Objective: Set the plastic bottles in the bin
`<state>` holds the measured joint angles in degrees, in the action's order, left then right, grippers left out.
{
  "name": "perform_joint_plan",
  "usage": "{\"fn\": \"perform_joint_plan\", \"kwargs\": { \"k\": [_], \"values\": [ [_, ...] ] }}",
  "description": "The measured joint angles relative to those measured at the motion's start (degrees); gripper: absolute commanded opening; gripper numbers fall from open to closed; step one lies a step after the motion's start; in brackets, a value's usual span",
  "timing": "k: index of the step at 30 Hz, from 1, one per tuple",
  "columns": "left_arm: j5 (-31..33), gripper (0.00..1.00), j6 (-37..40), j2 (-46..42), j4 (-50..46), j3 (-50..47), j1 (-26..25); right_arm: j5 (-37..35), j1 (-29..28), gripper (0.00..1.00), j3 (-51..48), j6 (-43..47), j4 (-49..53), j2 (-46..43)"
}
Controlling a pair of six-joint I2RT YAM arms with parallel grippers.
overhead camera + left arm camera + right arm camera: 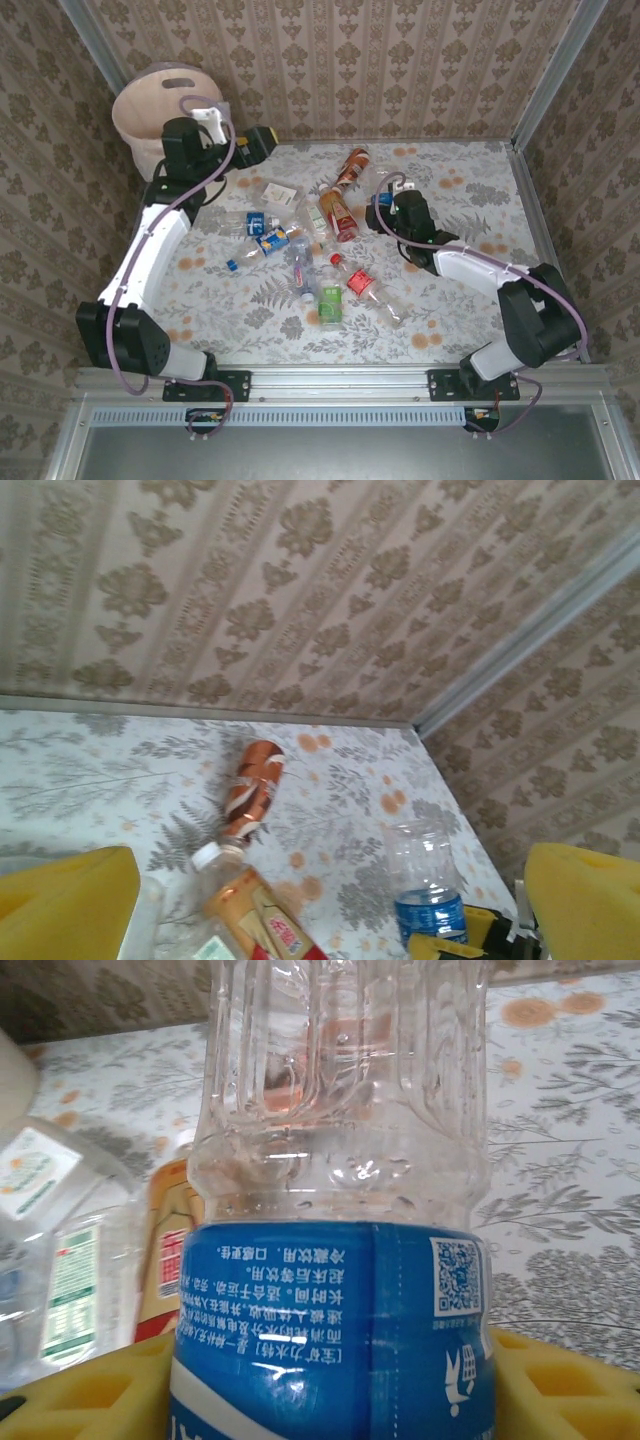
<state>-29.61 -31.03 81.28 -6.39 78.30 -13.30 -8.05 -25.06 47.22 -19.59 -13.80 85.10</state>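
Observation:
Several plastic bottles (318, 250) lie scattered in the middle of the floral table. My right gripper (384, 207) is shut on a clear bottle with a blue label (330, 1320), which stands upright between its yellow fingers (565, 1385). The same blue-labelled bottle (428, 890) appears in the left wrist view. The beige bin (160, 100) stands at the far left corner. My left gripper (262, 144) hovers just right of the bin, open and empty, with its yellow fingers (60, 905) wide apart. An orange-brown bottle (255, 785) lies ahead of it.
Wallpapered walls close in the table at the back and both sides, with a metal corner post (548, 80) at the far right. A bottle with an orange label (255, 910) lies to the right of the left gripper. An aluminium rail (340, 380) runs along the near edge.

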Motion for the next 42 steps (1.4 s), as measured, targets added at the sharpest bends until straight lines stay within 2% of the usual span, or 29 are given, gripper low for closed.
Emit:
{"fn": "perform_joint_plan", "kwargs": {
  "k": [6,14,28,31,33,37,39,42],
  "values": [
    [-3.5,1.00,-0.9,3.8,3.5,-1.0,-5.7,7.2,-1.9,0.39,-1.4,0.0,-4.4,-3.1],
    [-9.2,1.00,-5.1,8.9,12.4,-4.7,-10.2,14.0,-4.0,0.39,-1.4,0.4,-7.9,-3.7],
    [-6.2,1.00,-8.9,14.2,17.5,-7.0,-17.8,18.9,-6.8,0.39,1.6,0.4,-10.4,-3.3],
    [-6.3,0.88,-10.0,15.5,18.0,-7.0,-18.2,19.7,-7.1,0.40,2.6,0.3,-10.2,-3.1],
    [-6.4,0.76,-10.7,15.5,18.9,-7.0,-18.3,20.4,-7.1,0.41,2.7,0.4,-10.0,-2.6],
    [-6.4,0.65,-11.8,15.5,20.7,-7.0,-18.3,21.0,-7.4,0.46,2.7,0.3,-9.9,-2.4],
    [-6.4,0.63,-12.0,15.5,21.0,-7.0,-18.4,21.0,-7.3,0.55,2.7,0.3,-9.9,-2.4],
    [-6.1,0.61,-12.1,15.5,21.2,-7.1,-18.4,21.0,-7.3,0.73,2.7,0.3,-9.9,-2.4]
  ]
}}
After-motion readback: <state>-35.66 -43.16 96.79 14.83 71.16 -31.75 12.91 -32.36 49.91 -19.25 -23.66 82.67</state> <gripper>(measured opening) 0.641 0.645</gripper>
